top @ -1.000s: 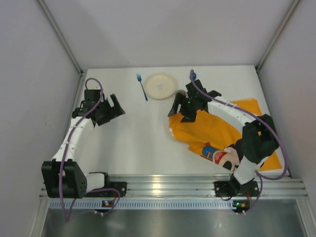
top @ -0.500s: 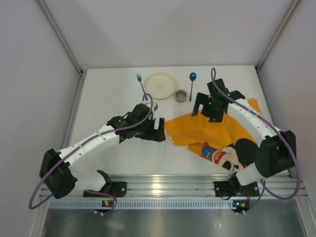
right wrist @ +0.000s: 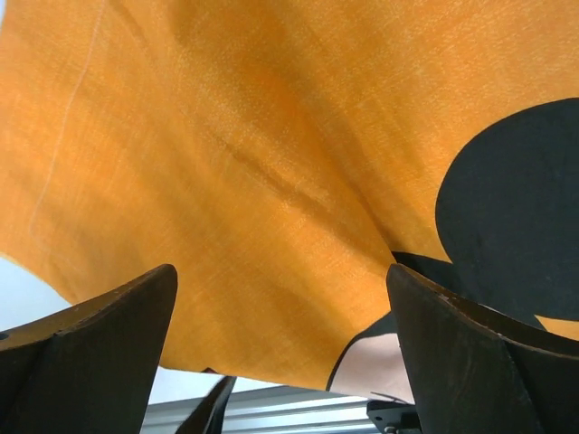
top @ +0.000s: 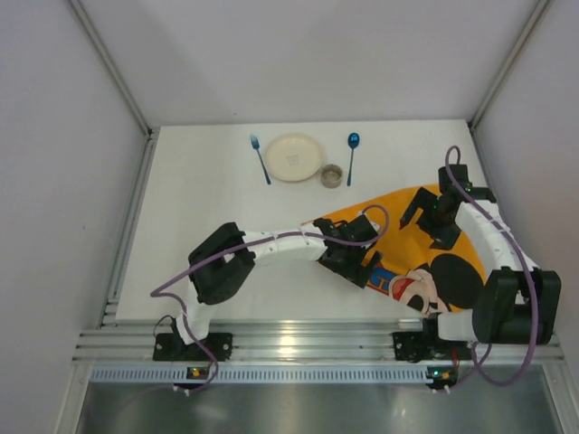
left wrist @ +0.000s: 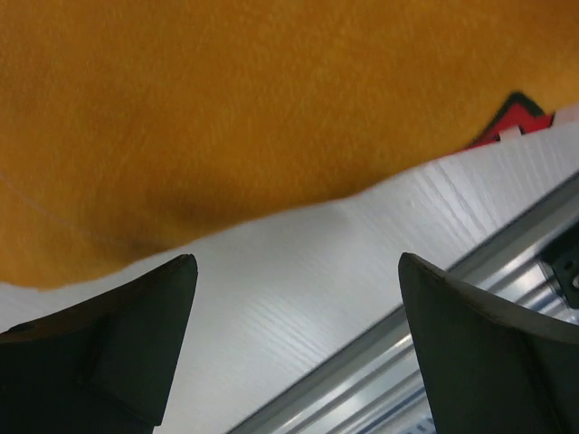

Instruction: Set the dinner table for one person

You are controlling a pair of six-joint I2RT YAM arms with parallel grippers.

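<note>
The dinner table (top: 217, 199) is a matte-white top with a ribbed aluminium rail (top: 308, 339) along its near edge. An orange Mickey Mouse mat (top: 403, 231) lies on its right half. A cream plate (top: 294, 156), a blue fork (top: 261, 158), a small metal cup (top: 332, 174) and a blue spoon (top: 352, 152) lie at the back. My left gripper (top: 360, 264) (left wrist: 297, 262) is open and empty, low over the mat's near left edge. My right gripper (top: 427, 221) (right wrist: 280, 271) is open and empty above the mat (right wrist: 271, 154).
Grey enclosure walls (top: 63, 136) stand on the left, right and back of the table. In the left wrist view the mat's edge (left wrist: 226, 117) lies just beyond my fingers, with bare tabletop (left wrist: 298, 307) and the rail (left wrist: 507, 271) below.
My left arm has swung from the far left across to the mat's near left edge. My right gripper has moved from beside the plate to the right over the mat. The mat lies flatter.
</note>
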